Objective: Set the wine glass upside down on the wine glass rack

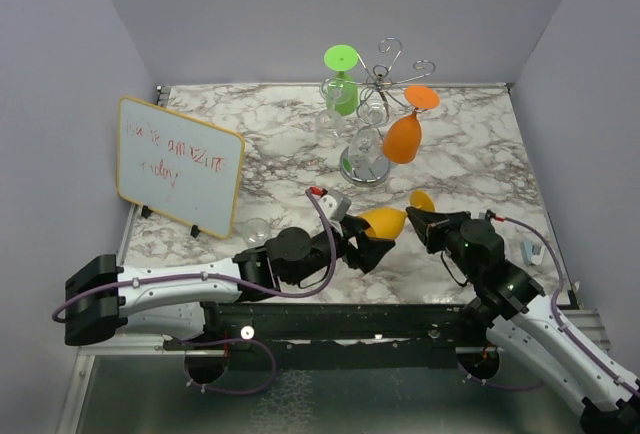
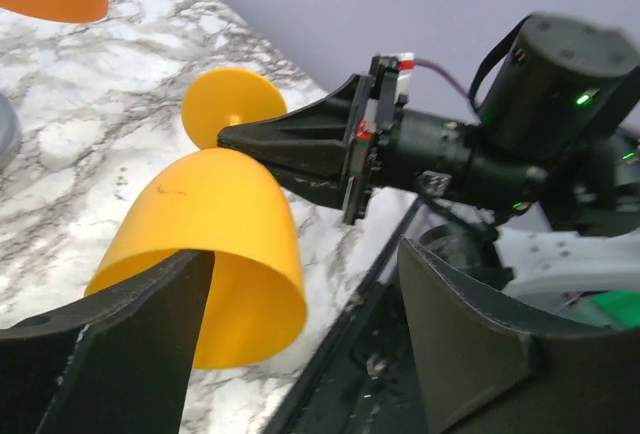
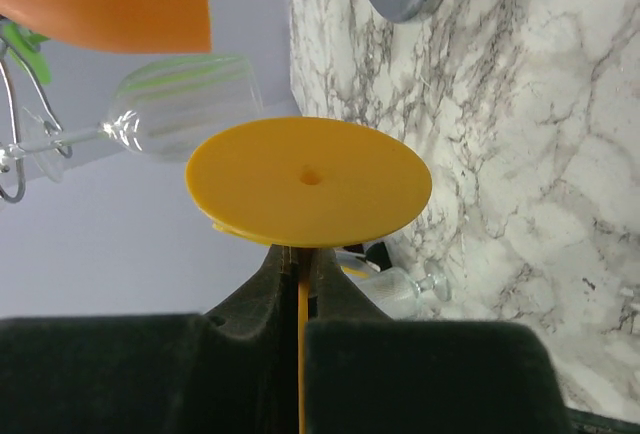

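Left jaws: stood open, the two fingers well apart. The bowl of the wine glass lay against the inner side of one finger, with clear space to the other.
Right jaws: closed on the stem, pinching it just behind the foot.
Wine glass: yellow and lying roughly level above the desk, bridging the two sets of jaws. Its foot was beyond the right jaws' tips and its bowl mouth pointed into the left jaws.
Rack: stood ahead of both sets of jaws, well apart from the glass.
Rack load: an orange glass hung on the side nearest the right jaws, a green glass on the far side, and clear glasses between.
Step (judged): handover; the right jaws looked to be the only grip.
Risk 1: the bowl could swing down about the thin stem, since the pinch was narrow and the weight sat far from it.
Risk 2: the left jaws could nudge the bowl on backing away, because one finger lay against it.
Risk 3: the foot could strike the orange glass on approach, as the nearest rack arm was taken.
Risk 4: a push on a wire arm could slide or tip the rack.
Writing: a whiteboard beyond the left jaws carried two lines of red handwriting, too small to read with confidence.
Brands: none legible.
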Motion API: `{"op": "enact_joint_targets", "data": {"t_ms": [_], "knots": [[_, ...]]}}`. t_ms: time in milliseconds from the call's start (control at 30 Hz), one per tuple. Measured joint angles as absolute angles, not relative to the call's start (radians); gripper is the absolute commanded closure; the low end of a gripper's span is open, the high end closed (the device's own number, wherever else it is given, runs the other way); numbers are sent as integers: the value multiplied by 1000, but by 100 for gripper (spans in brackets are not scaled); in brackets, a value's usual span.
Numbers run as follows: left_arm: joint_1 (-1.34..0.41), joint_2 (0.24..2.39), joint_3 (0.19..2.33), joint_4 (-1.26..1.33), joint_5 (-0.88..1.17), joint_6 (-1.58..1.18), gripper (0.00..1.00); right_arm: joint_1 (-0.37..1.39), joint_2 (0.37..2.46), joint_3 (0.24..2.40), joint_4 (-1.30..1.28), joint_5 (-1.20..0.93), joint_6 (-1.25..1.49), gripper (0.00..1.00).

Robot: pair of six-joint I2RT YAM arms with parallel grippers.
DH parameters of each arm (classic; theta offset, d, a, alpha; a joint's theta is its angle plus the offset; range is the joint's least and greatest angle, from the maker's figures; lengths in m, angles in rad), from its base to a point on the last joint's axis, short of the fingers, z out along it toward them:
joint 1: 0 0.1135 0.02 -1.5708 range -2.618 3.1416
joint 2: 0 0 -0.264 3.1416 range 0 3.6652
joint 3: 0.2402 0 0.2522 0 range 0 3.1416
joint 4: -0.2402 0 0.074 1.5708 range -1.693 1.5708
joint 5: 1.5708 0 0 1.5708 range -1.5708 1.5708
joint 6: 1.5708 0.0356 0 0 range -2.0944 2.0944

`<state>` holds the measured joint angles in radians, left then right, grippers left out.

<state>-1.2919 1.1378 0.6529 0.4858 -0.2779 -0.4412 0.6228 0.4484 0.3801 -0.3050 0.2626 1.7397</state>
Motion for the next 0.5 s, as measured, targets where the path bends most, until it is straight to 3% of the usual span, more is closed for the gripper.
{"op": "enact_joint_targets", "data": {"t_ms": [233,500], "knots": [[-1291,1039,664,434,-270,-603,1,622,418,341,-192,336,1481,100],[-1202,1038,840,262,-167,-691,1,623,476,337,25,316,964,100]]}}
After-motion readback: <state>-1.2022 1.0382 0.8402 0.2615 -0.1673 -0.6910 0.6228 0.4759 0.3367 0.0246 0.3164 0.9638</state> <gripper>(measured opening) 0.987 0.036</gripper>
